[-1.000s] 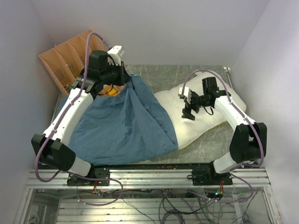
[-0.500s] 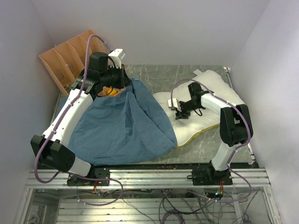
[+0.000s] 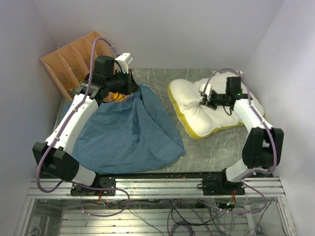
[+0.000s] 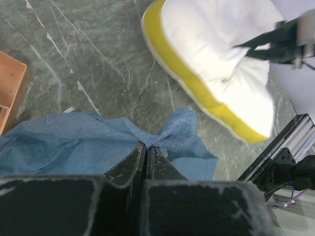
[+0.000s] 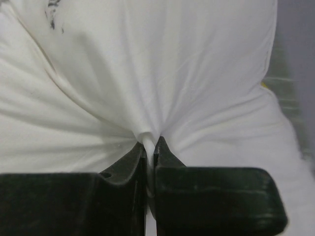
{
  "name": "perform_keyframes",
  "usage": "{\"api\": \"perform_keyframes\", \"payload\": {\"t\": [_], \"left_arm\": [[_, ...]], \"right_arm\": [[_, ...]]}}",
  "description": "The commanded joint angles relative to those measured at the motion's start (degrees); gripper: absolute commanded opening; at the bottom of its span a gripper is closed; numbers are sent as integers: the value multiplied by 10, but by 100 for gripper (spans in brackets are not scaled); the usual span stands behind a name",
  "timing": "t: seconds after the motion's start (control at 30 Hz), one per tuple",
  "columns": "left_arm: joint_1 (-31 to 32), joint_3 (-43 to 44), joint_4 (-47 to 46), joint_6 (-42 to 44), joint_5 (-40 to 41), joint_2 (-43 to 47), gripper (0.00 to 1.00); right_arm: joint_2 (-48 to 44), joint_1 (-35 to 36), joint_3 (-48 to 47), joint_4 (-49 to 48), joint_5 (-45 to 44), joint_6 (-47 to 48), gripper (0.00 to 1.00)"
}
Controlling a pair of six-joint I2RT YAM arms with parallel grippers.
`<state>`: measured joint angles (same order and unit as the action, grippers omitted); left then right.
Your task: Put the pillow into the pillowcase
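Note:
The blue pillowcase (image 3: 130, 130) lies spread over the table's left half, its far edge lifted into a peak. My left gripper (image 3: 132, 83) is shut on that edge; in the left wrist view the cloth (image 4: 172, 130) bunches right at the fingertips (image 4: 146, 146). The cream-white pillow (image 3: 206, 110) with its yellow edge (image 3: 184, 123) sits at the right, tilted up so the yellow side faces the pillowcase. My right gripper (image 3: 205, 101) is shut on a pinch of the pillow's white cover (image 5: 150, 140), with folds radiating from the grip. The pillow (image 4: 221, 64) also shows in the left wrist view.
A brown cardboard divider box (image 3: 71, 61) leans at the back left corner, beside the left arm. Bare grey marble tabletop (image 3: 162, 78) lies between pillowcase and pillow. Walls close in on both sides. An aluminium rail (image 3: 157, 187) runs along the near edge.
My right gripper closed on the pillow's cover and pulled it toward the back right, tipping the pillow up so its yellow edge shows. The left gripper kept holding the pillowcase in place.

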<state>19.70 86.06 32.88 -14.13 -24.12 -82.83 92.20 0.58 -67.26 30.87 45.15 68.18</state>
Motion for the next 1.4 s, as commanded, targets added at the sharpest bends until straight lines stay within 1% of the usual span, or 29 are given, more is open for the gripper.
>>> {"api": "perform_keyframes", "payload": {"t": [0.0,0.07,0.13,0.2,0.27,0.33,0.37,0.43,0.57,0.67,0.8,0.87,1.03,1.2,1.37], "left_arm": [[-3,0,-4,-4,-24,-4,7],[-3,2,-9,-8,-28,-11,7],[-3,7,-15,-14,-37,-23,7],[-3,16,-23,-25,-48,-43,7],[0,28,-34,-38,-65,-70,7],[12,50,-39,-47,-65,-104,7],[22,63,-38,-50,-57,-123,7],[42,97,-27,-53,-41,-166,7],[69,191,27,-63,18,-262,7],[75,263,63,-60,36,-327,7],[85,299,74,-54,20,-376,7],[90,313,83,-52,14,-393,7],[96,338,103,-45,12,-420,7],[99,362,133,-32,4,-436,7],[102,383,166,-14,1,-449,7]], "right_arm": [[-81,-41,-30,-89,73,-93,0],[-105,-52,-28,-100,85,-109,0],[-126,-58,-26,-83,113,-95,0],[-145,-58,-20,-30,151,-48,0],[-168,-56,-4,1,187,-13,0],[-184,-56,20,24,202,25,0],[-189,-56,30,28,203,36,0],[-191,-56,44,63,198,96,0],[-194,-56,61,141,176,211,0],[-206,-55,91,137,148,248,0],[-195,-42,113,143,123,289,0],[-187,-31,123,132,112,293,0],[-175,24,158,38,46,249,0],[-142,81,166,-49,-16,198,0],[-110,113,155,-103,-54,180,0]]}}
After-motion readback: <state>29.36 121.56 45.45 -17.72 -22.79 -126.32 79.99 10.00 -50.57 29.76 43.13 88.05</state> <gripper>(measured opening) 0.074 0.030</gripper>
